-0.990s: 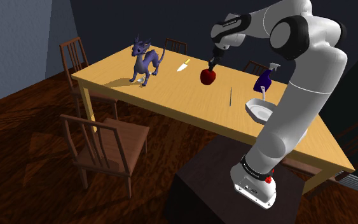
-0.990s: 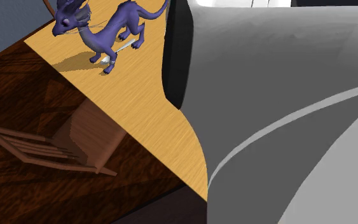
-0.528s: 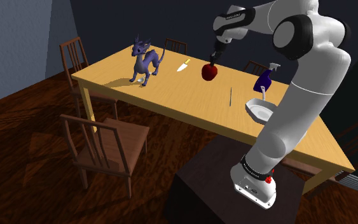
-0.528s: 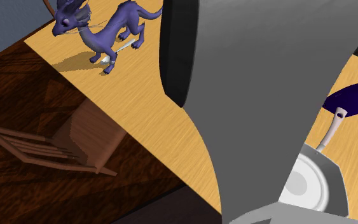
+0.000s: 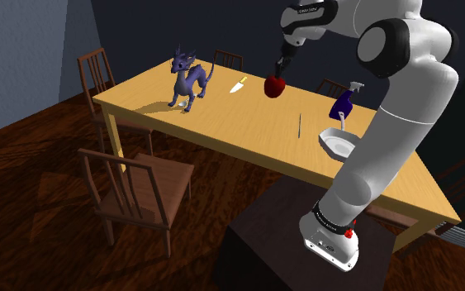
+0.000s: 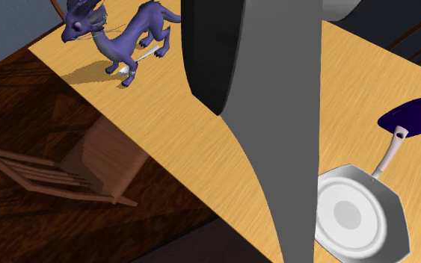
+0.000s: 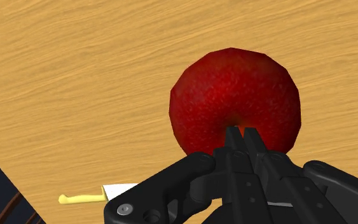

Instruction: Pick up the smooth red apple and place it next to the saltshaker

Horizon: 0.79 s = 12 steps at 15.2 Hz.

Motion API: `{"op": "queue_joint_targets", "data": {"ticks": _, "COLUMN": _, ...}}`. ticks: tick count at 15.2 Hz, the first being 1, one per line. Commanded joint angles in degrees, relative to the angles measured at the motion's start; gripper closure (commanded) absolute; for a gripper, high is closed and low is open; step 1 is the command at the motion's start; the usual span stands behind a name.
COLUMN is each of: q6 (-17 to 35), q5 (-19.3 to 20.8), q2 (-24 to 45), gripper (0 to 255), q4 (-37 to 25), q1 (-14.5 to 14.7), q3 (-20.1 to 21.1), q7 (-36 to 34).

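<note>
Red apple hung in the air above the wooden table, between the knife and the purple spray bottle in the shoulder view. Judged: raised this high so it could travel over the other items without knocking them. Gripper fingers were drawn narrow, nearly meeting, pinching the apple at its stem dimple. The fruit's body hung beyond the fingertips, not between them.

I see the red apple pinched at its top by the gripper, hanging clear above the wooden table. Its skin is dark red, faintly speckled.
</note>
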<state>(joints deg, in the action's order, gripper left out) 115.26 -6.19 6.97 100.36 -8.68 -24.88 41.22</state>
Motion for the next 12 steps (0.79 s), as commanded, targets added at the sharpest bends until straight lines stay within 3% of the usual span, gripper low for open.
{"op": "queue_joint_targets", "data": {"ticks": 1, "q6": -1.52, "q5": 0.12, "q2": -0.13, "gripper": 255, "q4": -1.4, "q1": -0.03, "q3": -0.04, "q7": -0.1}}
{"op": "queue_joint_targets", "data": {"ticks": 12, "q6": -9.36, "q5": 0.26, "q2": 0.01, "gripper": 255, "q4": -9.37, "q1": -0.28, "q3": -0.22, "q7": -0.52}}
